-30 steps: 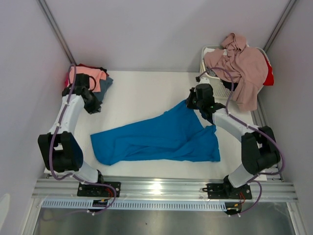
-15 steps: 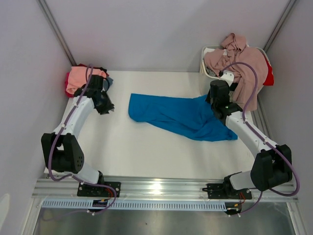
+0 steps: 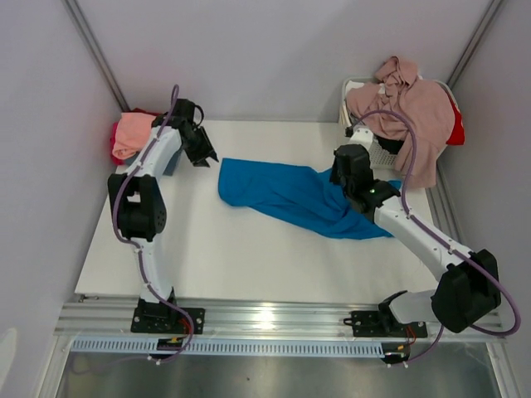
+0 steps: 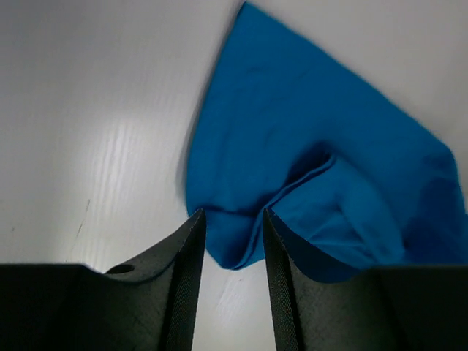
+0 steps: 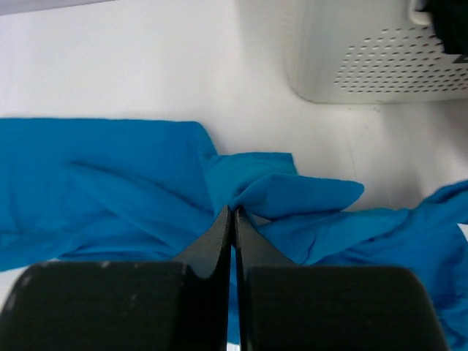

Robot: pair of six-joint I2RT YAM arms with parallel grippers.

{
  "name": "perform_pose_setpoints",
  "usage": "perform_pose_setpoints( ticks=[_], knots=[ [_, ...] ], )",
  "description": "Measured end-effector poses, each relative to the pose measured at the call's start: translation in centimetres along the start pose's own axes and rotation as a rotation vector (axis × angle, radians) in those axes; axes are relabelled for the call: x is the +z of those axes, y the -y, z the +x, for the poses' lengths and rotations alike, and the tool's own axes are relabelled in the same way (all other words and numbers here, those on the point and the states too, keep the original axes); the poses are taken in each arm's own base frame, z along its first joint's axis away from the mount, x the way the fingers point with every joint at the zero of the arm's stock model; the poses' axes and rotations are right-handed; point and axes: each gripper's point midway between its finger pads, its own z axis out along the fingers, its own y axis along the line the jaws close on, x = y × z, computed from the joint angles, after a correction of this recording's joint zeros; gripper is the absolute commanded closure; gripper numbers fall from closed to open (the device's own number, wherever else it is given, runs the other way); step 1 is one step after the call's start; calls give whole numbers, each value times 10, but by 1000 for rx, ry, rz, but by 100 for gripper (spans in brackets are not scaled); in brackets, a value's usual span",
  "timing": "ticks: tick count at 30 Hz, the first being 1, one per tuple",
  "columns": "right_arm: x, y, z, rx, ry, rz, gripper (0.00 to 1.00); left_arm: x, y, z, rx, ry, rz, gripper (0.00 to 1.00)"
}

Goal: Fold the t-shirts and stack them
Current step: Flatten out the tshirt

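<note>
A bright blue t-shirt (image 3: pixel 290 195) lies crumpled across the middle of the table. My right gripper (image 3: pixel 342 184) is shut on a fold at its right part, and the right wrist view shows the jaws (image 5: pixel 232 210) pinched on the blue cloth (image 5: pixel 131 197). My left gripper (image 3: pixel 203 154) is open at the shirt's left end. In the left wrist view the fingers (image 4: pixel 232 219) straddle the blue hem (image 4: pixel 307 168) without touching it. A stack with a salmon pink shirt (image 3: pixel 133 133) on top sits at the back left.
A white slatted basket (image 3: pixel 375 153) stands at the back right, also visible in the right wrist view (image 5: pixel 365 58). A dusty mauve-pink shirt (image 3: pixel 411 112) is draped over it, with a red one (image 3: pixel 455 126) behind. Side walls close in both ends of the table.
The right gripper pulled the blue shirt back from the front of the table, then shifted slightly left. The left gripper swung from beside the back-left stack to the shirt's left end.
</note>
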Motion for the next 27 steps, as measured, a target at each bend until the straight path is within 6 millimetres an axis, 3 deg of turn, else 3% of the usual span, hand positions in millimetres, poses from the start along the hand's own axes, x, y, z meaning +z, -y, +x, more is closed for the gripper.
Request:
perform_pose_setpoints(
  ticks=[6,10,16,23,27],
  knots=[
    [-20,-28,4,-40,5,-89,100,14,40,-47,-26,41,71,58],
    [-41,-43,3,-54,19,-155,100,46,41,-51,-80,-12,37,57],
    [-68,-53,-7,-44,53,-218,100,87,23,-10,-121,-148,-90,55],
    [-86,-59,-4,-43,51,-262,100,91,36,16,-74,-190,-121,58],
    [-97,-62,0,-41,42,-289,100,100,31,35,-51,-229,-142,62]
  ],
)
